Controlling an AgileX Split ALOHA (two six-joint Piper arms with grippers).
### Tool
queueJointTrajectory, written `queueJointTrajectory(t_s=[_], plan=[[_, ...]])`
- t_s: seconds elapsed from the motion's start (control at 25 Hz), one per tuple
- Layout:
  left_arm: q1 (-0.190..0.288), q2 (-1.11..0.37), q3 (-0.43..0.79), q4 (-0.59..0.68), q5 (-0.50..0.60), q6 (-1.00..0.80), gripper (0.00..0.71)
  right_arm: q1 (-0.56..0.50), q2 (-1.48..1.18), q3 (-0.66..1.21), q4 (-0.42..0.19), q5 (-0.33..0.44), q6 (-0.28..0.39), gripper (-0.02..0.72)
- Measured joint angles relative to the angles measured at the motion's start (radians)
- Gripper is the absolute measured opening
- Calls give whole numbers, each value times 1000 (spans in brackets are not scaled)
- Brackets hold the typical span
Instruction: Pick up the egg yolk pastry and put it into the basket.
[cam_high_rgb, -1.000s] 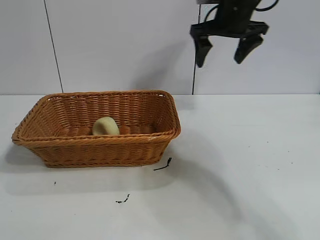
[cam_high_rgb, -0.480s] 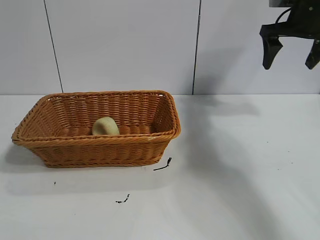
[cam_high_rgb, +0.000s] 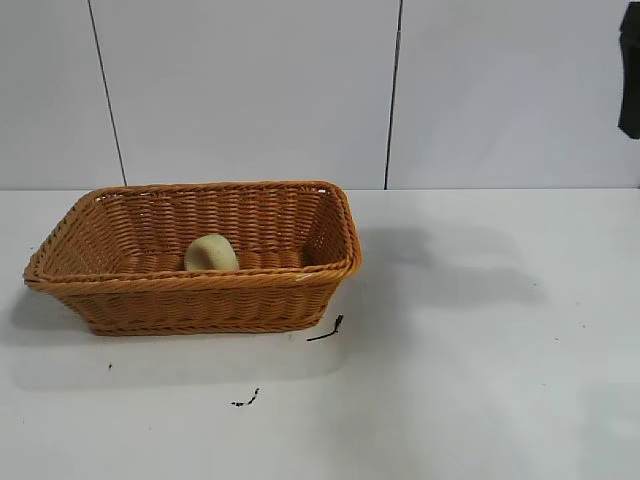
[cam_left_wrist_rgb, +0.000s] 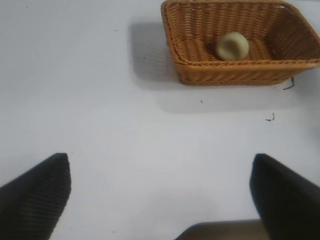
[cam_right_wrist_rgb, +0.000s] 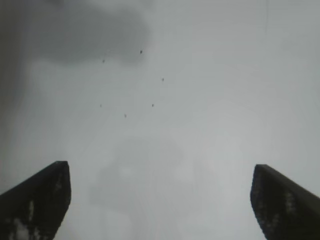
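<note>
The pale yellow-green egg yolk pastry lies inside the orange-brown wicker basket at the table's left; both also show in the left wrist view, the pastry in the basket. My right gripper is open and empty over bare table; in the exterior view only a dark sliver of it shows at the upper right edge. My left gripper is open and empty, high over bare table well away from the basket, and out of the exterior view.
Small black marks lie on the white table in front of the basket. A white panelled wall with dark seams stands behind the table.
My right gripper, open and empty, has moved rightward from above the table right of the basket to the exterior view's right edge. The pastry and the basket have not moved.
</note>
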Motion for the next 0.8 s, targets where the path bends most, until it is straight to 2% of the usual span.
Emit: queueJointTrajectory(t_s=[0.36,0.8], plan=[[0,0,0,0,0,0,695,0,-489,452,0,-1,-15,677],[0,0,0,0,0,0,695,0,-1046,788,13,-137,-31,677]])
